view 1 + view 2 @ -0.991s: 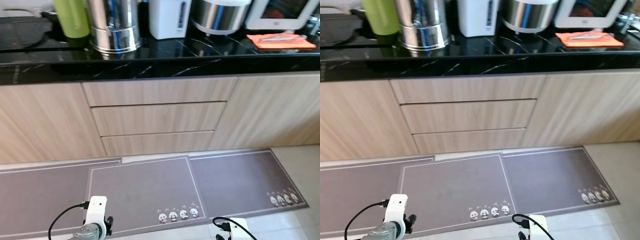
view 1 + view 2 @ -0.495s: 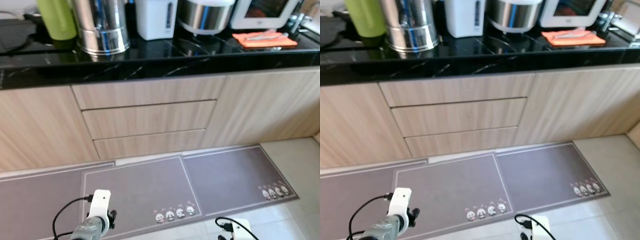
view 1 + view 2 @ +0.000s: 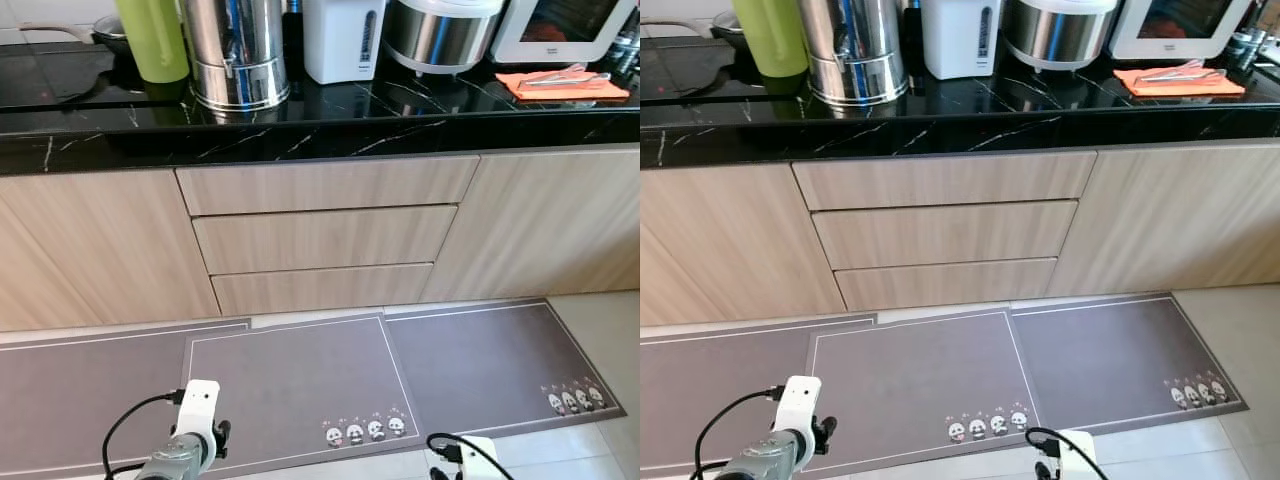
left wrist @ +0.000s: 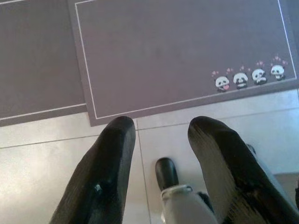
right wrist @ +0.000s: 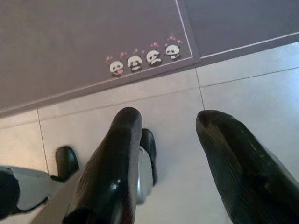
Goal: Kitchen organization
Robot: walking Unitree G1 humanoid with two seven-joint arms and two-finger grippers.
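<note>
I have both arms hanging low over the floor, left gripper (image 4: 159,128) and right gripper (image 5: 163,123) spread and empty. Far ahead on the black counter (image 3: 300,135) I count one green bottle (image 3: 152,38), one steel urn (image 3: 236,52), one white kettle (image 3: 342,38) and one orange cloth (image 3: 560,86). I judge the urn heavy and slick, best taken low around its body. Three drawers (image 3: 325,238) sit below.
</note>
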